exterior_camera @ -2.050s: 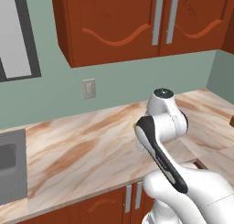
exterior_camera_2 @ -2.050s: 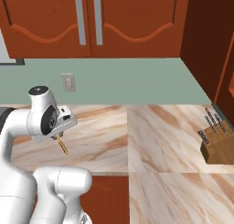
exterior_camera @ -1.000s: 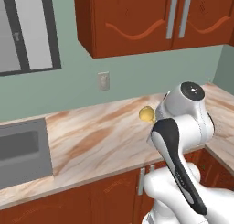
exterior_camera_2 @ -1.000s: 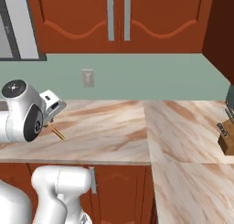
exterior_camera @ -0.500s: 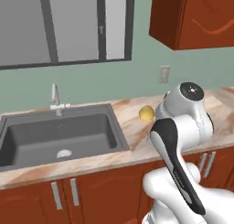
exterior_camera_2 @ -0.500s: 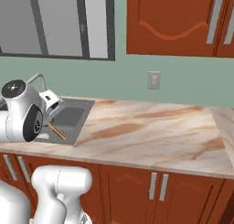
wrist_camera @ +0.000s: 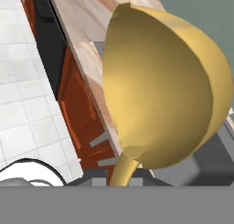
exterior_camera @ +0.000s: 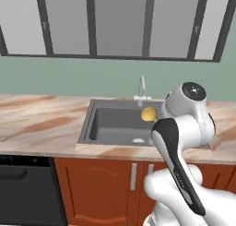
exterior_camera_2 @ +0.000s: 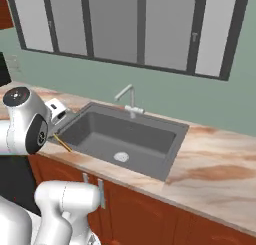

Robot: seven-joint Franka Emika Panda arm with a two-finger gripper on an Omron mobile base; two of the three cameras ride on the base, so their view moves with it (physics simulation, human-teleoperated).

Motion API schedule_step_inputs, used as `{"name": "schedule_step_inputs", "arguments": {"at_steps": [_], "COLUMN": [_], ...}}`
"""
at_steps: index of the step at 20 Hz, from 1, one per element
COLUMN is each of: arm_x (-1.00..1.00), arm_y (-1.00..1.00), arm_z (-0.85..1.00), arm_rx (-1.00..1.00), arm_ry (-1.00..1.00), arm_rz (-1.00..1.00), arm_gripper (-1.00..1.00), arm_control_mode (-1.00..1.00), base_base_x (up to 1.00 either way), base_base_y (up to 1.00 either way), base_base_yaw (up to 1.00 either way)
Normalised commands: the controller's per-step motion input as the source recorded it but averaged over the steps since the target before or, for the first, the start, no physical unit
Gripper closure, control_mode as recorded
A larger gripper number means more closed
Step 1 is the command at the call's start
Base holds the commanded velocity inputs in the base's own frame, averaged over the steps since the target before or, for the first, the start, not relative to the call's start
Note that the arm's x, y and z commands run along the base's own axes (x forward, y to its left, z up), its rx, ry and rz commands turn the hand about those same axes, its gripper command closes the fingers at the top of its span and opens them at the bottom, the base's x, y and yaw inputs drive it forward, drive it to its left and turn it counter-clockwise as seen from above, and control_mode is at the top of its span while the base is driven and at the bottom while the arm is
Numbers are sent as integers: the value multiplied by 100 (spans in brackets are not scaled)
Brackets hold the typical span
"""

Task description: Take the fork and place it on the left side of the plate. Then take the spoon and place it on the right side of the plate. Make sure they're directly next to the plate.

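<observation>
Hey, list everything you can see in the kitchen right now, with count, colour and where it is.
spoon: one, yellow bowl with golden-brown handle, held up in the air in front of the sink
sink: one, dark grey basin, set into the counter under the window
faucet: one, silver, at the back edge of the sink
counter: one, pinkish marble, running either side of the sink
window: one, grey panes in dark frames, on the green wall above the sink
cabinets: reddish-brown doors with silver handles, under the counter
dishwasher: one, black, below the counter at left
hand: one, shut on the spoon's handle
</observation>
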Motion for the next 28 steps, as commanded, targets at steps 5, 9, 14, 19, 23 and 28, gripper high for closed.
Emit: {"name": "schedule_step_inputs", "arguments": {"at_steps": [5, 9, 14, 19, 23, 28], "arm_x": [0, 0, 0, 0, 0, 0], "arm_y": [0, 0, 0, 0, 0, 0], "arm_z": [0, 0, 0, 0, 0, 0], "arm_rx": [0, 0, 0, 0, 0, 0], "arm_ry": [0, 0, 0, 0, 0, 0], "arm_rz": [0, 0, 0, 0, 0, 0], "arm_gripper": [100, 100, 100, 100, 100, 100], "arm_control_mode": [100, 100, 100, 100, 100, 100], "base_base_x": [-3, -8, -16, -13, 15, 57], "base_base_y": [80, 90, 98, 100, 90, 37], "base_base_yaw": [52, 50, 48, 45, 41, 46]}}
